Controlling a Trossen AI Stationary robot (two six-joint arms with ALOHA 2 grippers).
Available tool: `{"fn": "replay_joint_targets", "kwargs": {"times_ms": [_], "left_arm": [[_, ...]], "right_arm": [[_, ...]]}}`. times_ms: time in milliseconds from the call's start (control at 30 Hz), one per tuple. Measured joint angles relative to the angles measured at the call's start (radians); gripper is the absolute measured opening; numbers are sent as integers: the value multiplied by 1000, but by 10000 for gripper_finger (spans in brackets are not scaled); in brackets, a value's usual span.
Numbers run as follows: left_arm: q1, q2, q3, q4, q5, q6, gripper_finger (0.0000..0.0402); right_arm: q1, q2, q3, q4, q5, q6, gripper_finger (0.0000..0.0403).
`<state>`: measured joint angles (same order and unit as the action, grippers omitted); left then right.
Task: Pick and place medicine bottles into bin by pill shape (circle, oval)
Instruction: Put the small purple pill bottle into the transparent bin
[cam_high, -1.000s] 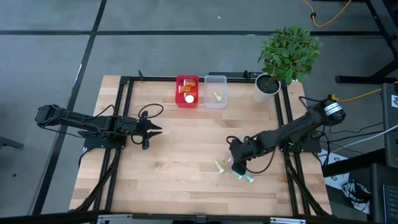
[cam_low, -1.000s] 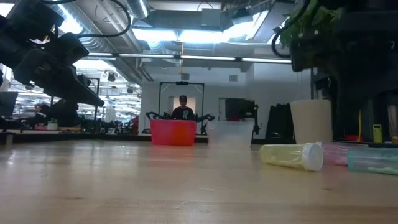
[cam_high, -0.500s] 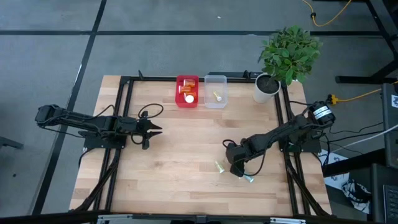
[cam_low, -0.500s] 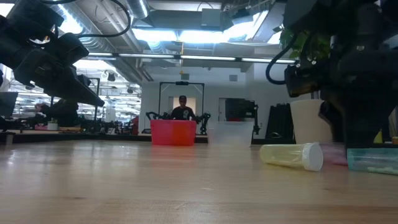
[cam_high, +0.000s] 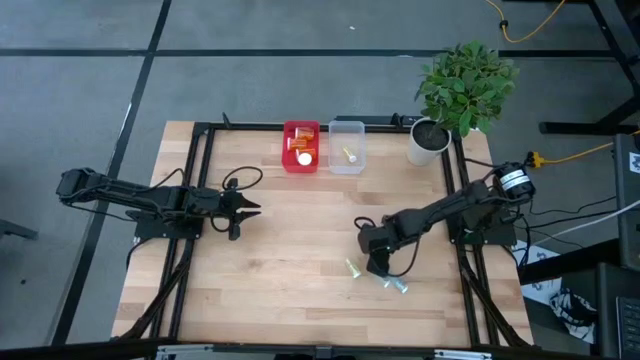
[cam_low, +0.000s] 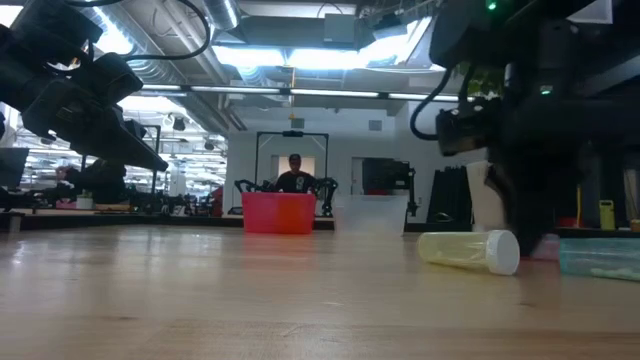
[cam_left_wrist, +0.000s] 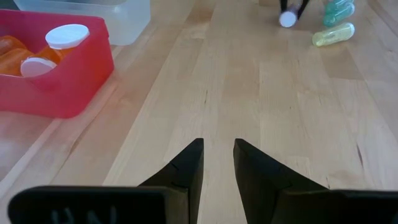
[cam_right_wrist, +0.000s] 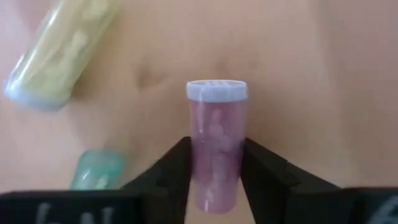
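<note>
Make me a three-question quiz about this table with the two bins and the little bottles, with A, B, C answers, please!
1. Where is the red bin?
A. Right beside the clear bin, at the table's far edge
B. Under the potted plant
C. Between the left arm's fingers

2. What colour is the vial between the right gripper's fingers?
A. Orange
B. Purple
C. Black

3. How does the yellow vial sit?
A. Standing upright
B. Inside the red bin
C. Lying on its side on the table

Answers: 1 A, the high view shows the two bins side by side. 2 B, the right wrist view shows a purple vial clamped between the two dark fingers. 3 C, the low view shows it flat on the wood, cap pointing sideways.
</note>
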<state>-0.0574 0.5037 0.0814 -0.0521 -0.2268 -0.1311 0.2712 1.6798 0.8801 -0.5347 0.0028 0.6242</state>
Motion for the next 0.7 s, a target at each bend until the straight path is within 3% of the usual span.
{"fn": "replay_joint_targets", "kwargs": {"times_ms": [167, 267, 400, 533, 700], "left_arm": [[0, 0, 0, 0, 0, 0, 82], [0, 0, 0, 0, 0, 0, 82], [0, 0, 0, 0, 0, 0, 82], [0, 0, 0, 0, 0, 0, 82], [0, 0, 0, 0, 0, 0, 82]], "right_arm": [[-14, 0, 33, -25, 93, -153, 99], [-21, 0, 71, -40, 220, -245, 103], [-24, 0, 144, -81, 485, -355, 105], [-29, -1, 216, -90, 836, -449, 105], [-78, -2, 279, -85, 1216, -470, 106]]}}
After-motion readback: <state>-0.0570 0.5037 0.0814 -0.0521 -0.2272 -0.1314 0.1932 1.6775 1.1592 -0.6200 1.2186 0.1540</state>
